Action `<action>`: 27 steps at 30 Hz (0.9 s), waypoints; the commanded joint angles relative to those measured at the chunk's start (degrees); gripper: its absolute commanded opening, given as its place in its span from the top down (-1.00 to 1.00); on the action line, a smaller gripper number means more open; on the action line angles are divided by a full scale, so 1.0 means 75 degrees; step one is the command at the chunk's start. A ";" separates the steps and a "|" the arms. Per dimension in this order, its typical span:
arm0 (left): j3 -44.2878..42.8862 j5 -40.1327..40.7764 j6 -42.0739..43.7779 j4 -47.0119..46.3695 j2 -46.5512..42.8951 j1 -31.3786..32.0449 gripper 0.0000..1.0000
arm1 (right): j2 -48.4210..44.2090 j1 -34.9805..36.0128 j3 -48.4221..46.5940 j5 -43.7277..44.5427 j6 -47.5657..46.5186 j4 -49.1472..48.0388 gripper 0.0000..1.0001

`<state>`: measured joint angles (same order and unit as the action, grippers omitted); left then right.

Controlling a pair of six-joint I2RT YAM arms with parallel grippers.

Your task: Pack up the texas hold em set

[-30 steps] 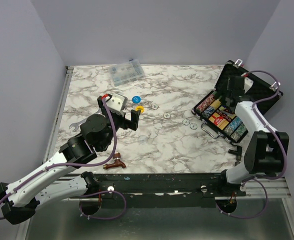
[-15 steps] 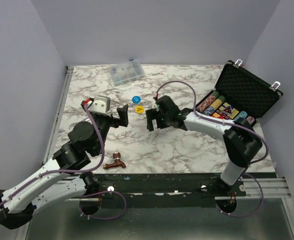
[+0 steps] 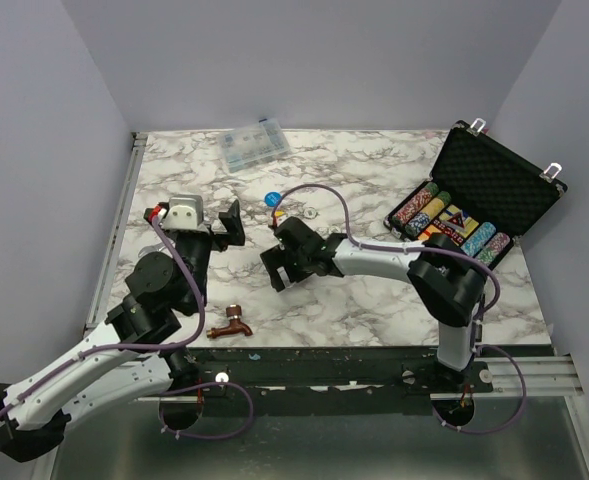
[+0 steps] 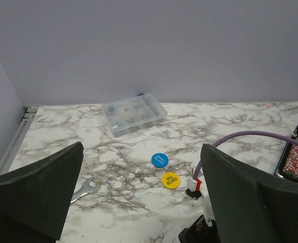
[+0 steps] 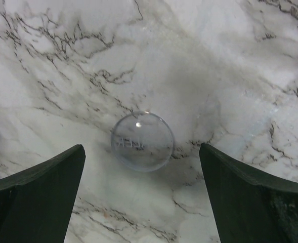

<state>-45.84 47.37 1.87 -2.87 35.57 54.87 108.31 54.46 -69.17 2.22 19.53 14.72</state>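
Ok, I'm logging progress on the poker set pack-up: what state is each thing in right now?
case, open, lid raised, chip rows inside.
left pincer, open, empty.
right pincer, open, over the clear disc.
clear disc, flat on the table, ungripped.
blue disc, loose on the table.
yellow disc, loose on the table.
compartment box, lid shut.

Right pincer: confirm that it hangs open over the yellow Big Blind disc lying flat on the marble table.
The colour is wrong. The right wrist view shows the open right pincer over a clear disc, see-through, lying flat on the marble table. The yellow Big Blind disc lies elsewhere, beside the blue disc in the left wrist view.
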 commanded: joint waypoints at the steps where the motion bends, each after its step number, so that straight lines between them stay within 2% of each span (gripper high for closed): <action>1: -0.0081 0.0083 0.0031 0.0027 -0.0038 -0.0004 -0.98 | 0.0585 0.0300 -0.0616 0.0831 -0.0161 0.0413 -0.91; 7: -0.0075 0.0018 0.0050 0.0021 -0.0067 -0.0004 -0.97 | 0.0829 0.0407 -0.0836 0.0993 -0.0153 0.0733 -0.71; 13: -0.0145 -0.0148 0.0001 0.0125 -0.0058 -0.0004 -0.97 | 0.0918 0.0582 -0.0929 0.1283 -0.0269 0.1163 -0.40; 22: -0.0252 -0.0326 -0.0117 0.0348 0.0041 -0.0004 -0.97 | 0.1191 0.0684 -0.1180 0.1396 -0.0380 0.1445 -0.35; 27: -0.0263 -0.0343 -0.0120 0.0366 0.0069 -0.0004 -0.97 | 0.1301 0.0689 -0.1231 0.1431 -0.0378 0.1442 -0.22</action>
<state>-46.28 46.22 1.48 -0.71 35.90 54.87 114.98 58.92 -78.24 11.53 17.39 22.52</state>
